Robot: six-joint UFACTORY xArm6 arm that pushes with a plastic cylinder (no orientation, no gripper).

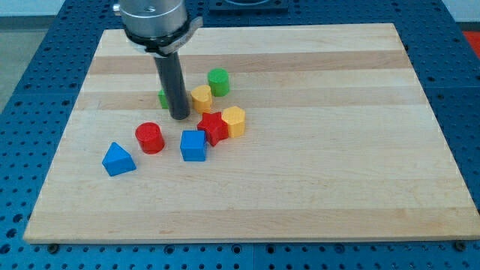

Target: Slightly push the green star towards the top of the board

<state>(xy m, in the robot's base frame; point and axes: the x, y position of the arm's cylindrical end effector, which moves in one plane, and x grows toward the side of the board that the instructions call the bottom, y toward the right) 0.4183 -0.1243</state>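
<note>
The green star [163, 98] is mostly hidden behind my rod; only a green sliver shows at the rod's left side, left of centre on the wooden board [337, 165]. My tip [180, 117] rests on the board just below and to the right of the star, close to it; contact cannot be told. A yellow block [202, 98] sits just right of the rod.
A green cylinder [218, 81] lies above right of the yellow block. A red star [213, 127] touches a yellow hexagon block [234, 121] and a blue cube [193, 145]. A red cylinder [150, 138] and a blue triangular block [118, 159] lie lower left.
</note>
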